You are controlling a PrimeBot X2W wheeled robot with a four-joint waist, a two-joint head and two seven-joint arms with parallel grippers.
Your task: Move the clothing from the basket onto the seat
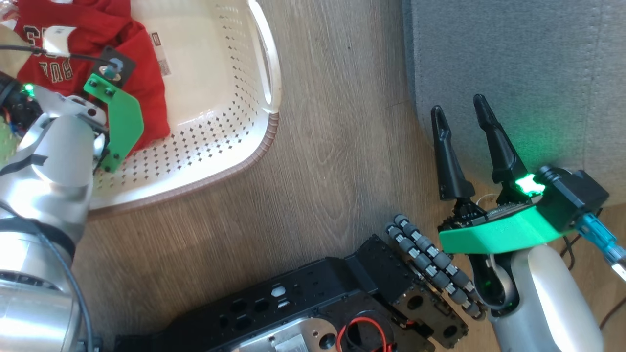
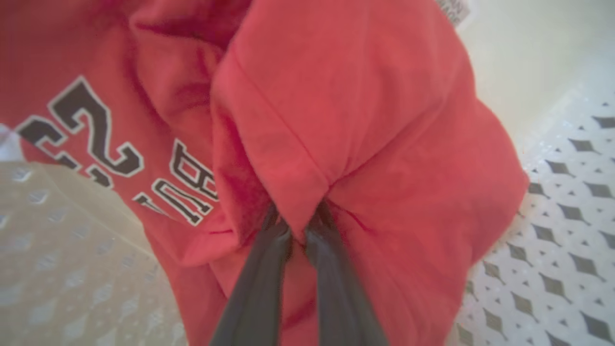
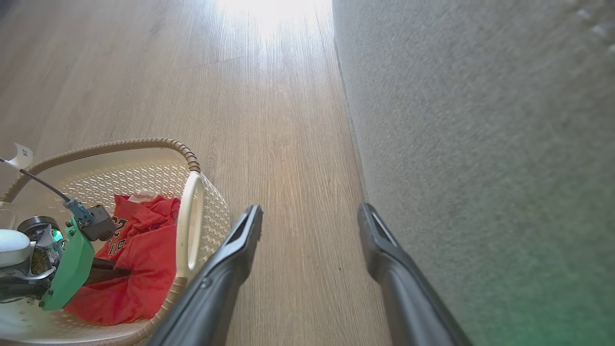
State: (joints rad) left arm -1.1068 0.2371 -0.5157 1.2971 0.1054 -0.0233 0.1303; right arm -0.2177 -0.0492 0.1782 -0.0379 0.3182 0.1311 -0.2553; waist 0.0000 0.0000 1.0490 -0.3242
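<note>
Pale wood-grain floor (image 1: 318,146) carries the perforated cream basket (image 1: 264,142), its rim brown and woven-looking. Soft red clothing (image 2: 360,120) (one piece printed with numerals) lies bunched at one end of the basket's bottom. The left gripper (image 2: 298,226) pinches a fold; I would lift straight up so that trailing cloth clears the rim. The right gripper (image 1: 457,104) hangs spread wide beside the grey nubbly seat (image 1: 513,63).

surface: wood-grain floor (image 1: 332,156) running through frame centre | basket (image 1: 268,139) sitting on it upper left | seat (image 1: 513,63) standing upper right
</note>
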